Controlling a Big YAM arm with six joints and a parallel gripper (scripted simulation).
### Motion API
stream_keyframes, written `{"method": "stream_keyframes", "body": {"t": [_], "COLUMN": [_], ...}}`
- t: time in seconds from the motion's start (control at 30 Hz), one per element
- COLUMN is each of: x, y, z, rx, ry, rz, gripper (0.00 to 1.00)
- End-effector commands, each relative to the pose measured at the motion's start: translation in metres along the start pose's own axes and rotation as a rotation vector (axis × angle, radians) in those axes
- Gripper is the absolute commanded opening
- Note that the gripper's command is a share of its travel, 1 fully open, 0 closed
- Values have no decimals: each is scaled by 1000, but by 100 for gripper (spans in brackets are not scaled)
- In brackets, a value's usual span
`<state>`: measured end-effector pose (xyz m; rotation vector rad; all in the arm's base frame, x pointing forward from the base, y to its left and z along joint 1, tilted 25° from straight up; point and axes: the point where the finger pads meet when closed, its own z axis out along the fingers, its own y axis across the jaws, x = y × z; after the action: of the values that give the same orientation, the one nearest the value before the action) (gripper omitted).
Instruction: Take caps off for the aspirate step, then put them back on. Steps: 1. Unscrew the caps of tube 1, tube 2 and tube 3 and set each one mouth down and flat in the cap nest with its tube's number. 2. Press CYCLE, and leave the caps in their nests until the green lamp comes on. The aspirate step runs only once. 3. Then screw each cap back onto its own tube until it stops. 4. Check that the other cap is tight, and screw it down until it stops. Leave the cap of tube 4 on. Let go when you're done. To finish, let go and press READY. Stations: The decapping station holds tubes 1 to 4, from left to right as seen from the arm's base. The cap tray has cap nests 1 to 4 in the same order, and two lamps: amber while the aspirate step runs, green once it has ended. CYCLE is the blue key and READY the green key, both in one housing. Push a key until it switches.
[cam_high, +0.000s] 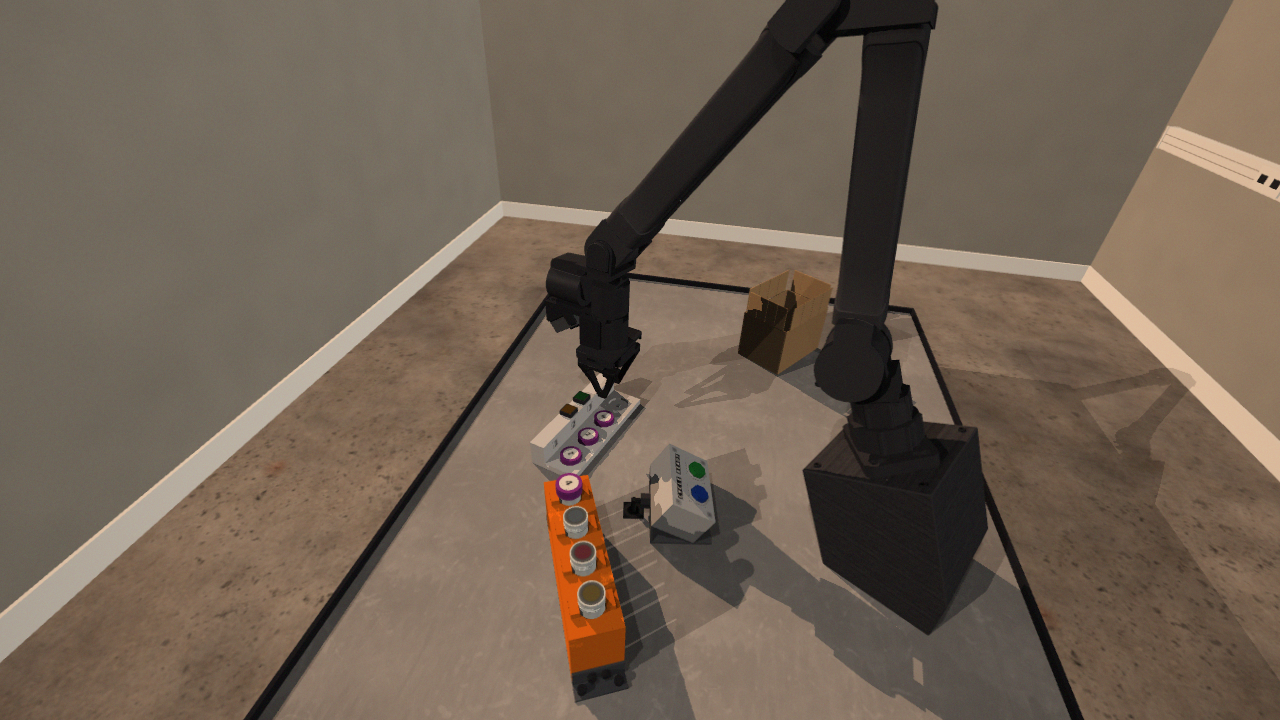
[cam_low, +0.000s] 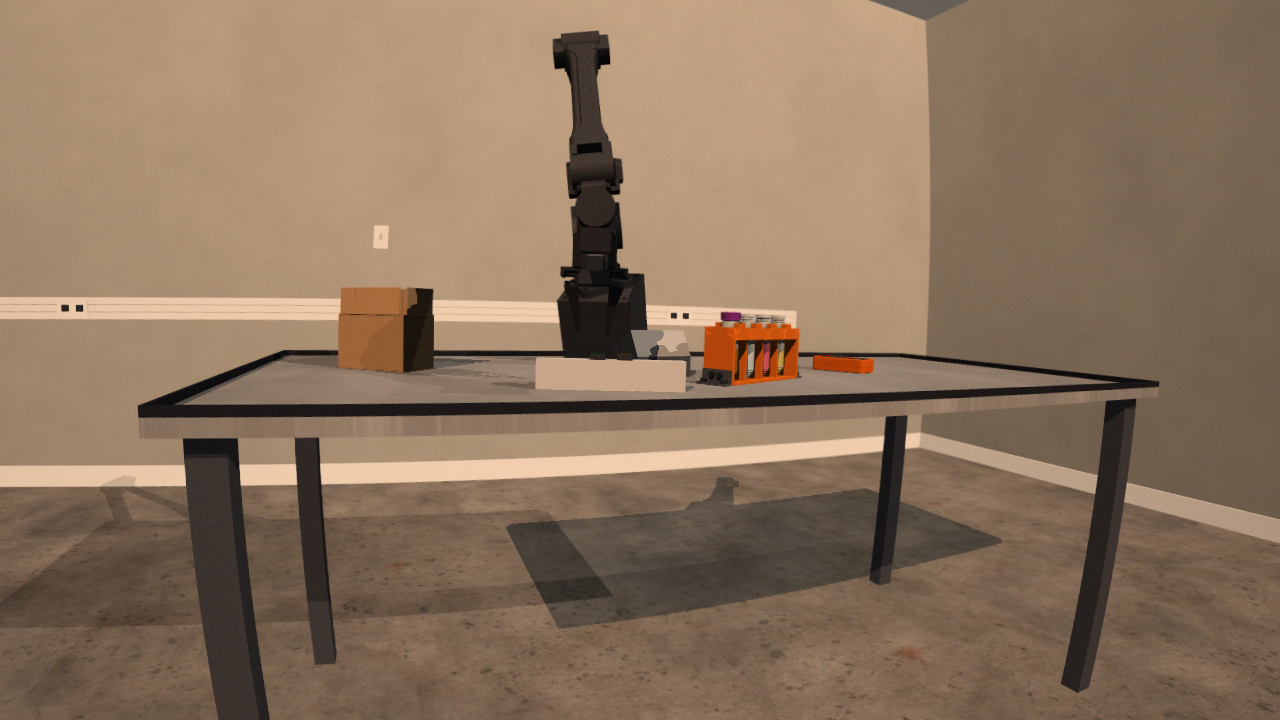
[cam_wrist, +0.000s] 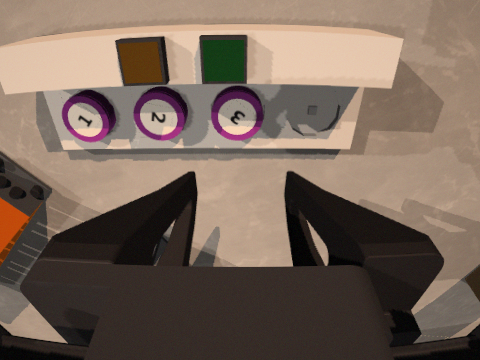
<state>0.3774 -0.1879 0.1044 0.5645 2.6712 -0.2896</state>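
fingers (cam_high: 603, 394): apart, nothing gripped, lower middle of wrist view | caps 1–3 (cam_wrist: 89, 116): nested, upper left | exterior view: caps hidden behind tray wall (cam_low: 611, 375), sorry folks

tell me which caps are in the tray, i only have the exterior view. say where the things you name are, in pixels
Observer: Cap 1 (cam_high: 571, 455) (cam_wrist: 89, 116), cap 2 (cam_high: 588, 436) (cam_wrist: 160, 114) and cap 3 (cam_high: 605, 418) (cam_wrist: 237, 114) sit in a row, numbers showing.
Operator: gripper holding anything
Observer: No, the gripper (cam_high: 603, 394) (cam_low: 594, 335) (cam_wrist: 240, 182) is open, with no cap between its fingers in the wrist view.
Operator: any lamp on
Observer: Both the amber lamp (cam_high: 568, 410) (cam_low: 624, 356) (cam_wrist: 142, 62) and the green lamp (cam_high: 581, 396) (cam_low: 597, 356) (cam_wrist: 224, 59) look dull on their faces, so apparently neither is lit.
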Motion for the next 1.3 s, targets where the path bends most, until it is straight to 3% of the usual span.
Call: {"method": "stream_keyframes", "body": {"t": [0.0,0.13,0.43,0.5,0.53,0.6,0.67,0.7,1.27], "x": [-21,-13,-21,-21,-10,-7,-7,-10,-10], "y": [4,4,3,3,0,6,6,0,0], "z": [-34,-41,-90,-90,-76,-72,-72,-76,-76], "rx": [-3,-4,-4,-5,-1,-4,-4,-1,-1], "ry": [-46,-33,-51,-51,-21,4,4,-21,-21], "rz": [8,7,10,10,5,2,2,5,5], "gripper": [47,47,47,47,47,47,47,47,47]}}
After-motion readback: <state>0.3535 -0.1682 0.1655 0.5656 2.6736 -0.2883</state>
